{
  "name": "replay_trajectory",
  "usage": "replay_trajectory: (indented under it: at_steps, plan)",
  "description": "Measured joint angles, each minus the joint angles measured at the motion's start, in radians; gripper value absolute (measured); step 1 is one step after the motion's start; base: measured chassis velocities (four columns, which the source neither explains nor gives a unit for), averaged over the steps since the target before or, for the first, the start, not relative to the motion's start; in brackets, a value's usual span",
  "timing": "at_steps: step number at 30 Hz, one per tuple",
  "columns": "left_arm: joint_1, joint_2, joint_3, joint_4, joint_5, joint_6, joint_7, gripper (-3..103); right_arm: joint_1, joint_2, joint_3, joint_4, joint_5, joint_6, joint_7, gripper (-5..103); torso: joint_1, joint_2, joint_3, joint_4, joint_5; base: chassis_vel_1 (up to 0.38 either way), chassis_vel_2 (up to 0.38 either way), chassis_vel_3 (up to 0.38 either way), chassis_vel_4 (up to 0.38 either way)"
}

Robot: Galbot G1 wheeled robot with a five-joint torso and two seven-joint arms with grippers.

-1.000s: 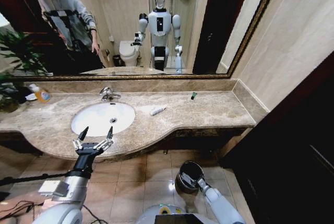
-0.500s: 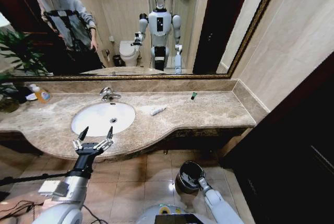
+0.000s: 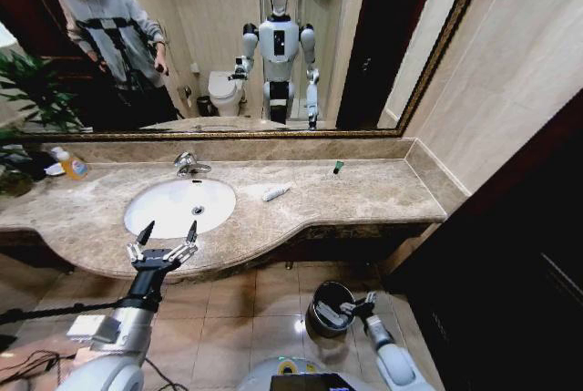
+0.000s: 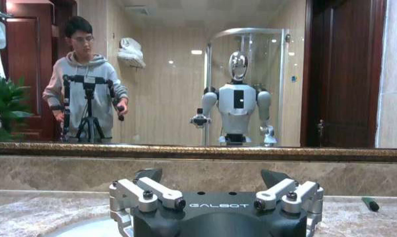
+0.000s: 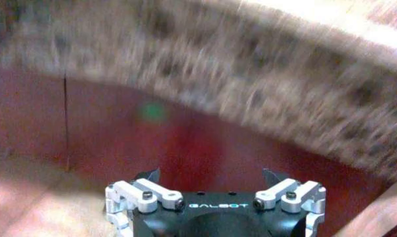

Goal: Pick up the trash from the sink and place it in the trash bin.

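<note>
Marble surface (image 3: 383, 192) is stretching above the right gripper (image 3: 362, 307), now lifting open-fingered just beside the trash bin (image 3: 330, 311) after dipping into it, while the open left gripper (image 3: 167, 243) is hovering near the sink (image 3: 178, 205), white tube (image 3: 275, 192) beyond.

The head camera looks down and forward over the marble surface (image 3: 364, 192) and mirror (image 3: 273, 45). The left wrist camera faces that mirror from low and close. The right wrist camera sits near the floor, facing the surface's edge.

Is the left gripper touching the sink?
Apart. In the head view the left gripper, fingers open, hangs at the counter's front edge, with open air between it and the sink.
</note>
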Motion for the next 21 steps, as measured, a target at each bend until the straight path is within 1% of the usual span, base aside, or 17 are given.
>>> replay_trajectory:
  at_steps: [2,3,5,6,10,14,16,18,21]
  plan:
    - [0.000,0.000,0.000,0.000,0.000,0.000,0.000,100,-0.064,0.002,0.023,0.103,0.024,0.000,0.001,100,0.000,0.000,0.000,0.0000,0.0003,0.000,0.000,0.000,0.000]
    - [0.000,0.000,0.000,0.000,0.000,0.000,0.000,100,-0.064,0.002,0.023,0.103,0.024,0.000,0.001,100,0.000,0.000,0.000,0.0000,0.0003,0.000,0.000,0.000,0.000]
    - [0.000,0.000,0.000,0.000,0.000,0.000,0.000,100,-0.128,0.008,0.037,0.205,0.038,0.000,0.001,100,0.000,0.000,0.000,-0.0002,0.0002,0.000,0.000,0.000,0.000]
    - [0.000,0.000,0.000,0.000,0.000,0.000,0.000,100,-0.128,0.008,0.037,0.205,0.038,0.000,0.001,100,0.000,0.000,0.000,-0.0002,0.0002,0.000,0.000,0.000,0.000]
    - [0.000,0.000,0.000,0.000,0.000,0.000,0.000,100,-0.192,0.027,0.039,0.357,0.042,-0.019,0.002,100,0.000,0.000,0.000,-0.0001,0.0000,0.000,0.000,0.000,0.000]
    - [0.000,0.000,0.000,0.000,0.000,0.000,0.000,100,-0.195,0.038,0.021,0.420,0.039,-0.046,0.002,100,0.000,0.000,0.000,-0.0001,0.0002,0.000,0.000,0.000,0.000]
    - [0.000,0.000,0.000,0.000,0.000,0.000,0.000,100,-0.165,0.042,-0.005,0.465,0.042,-0.077,0.000,100,0.000,0.000,0.000,-0.0001,0.0002,0.000,0.000,0.000,0.000]
    - [0.000,0.000,0.000,0.000,0.000,0.000,0.000,100,-0.138,0.038,-0.019,0.476,0.057,-0.083,-0.008,100,0.000,0.000,0.000,0.0000,0.0004,0.000,0.000,0.000,0.000]
    - [0.000,0.000,0.000,0.000,0.000,0.000,0.000,100,-0.075,0.000,-0.050,0.491,0.113,-0.117,-0.039,100,0.000,0.000,0.000,-0.0001,0.0003,0.000,0.000,0.000,0.000]
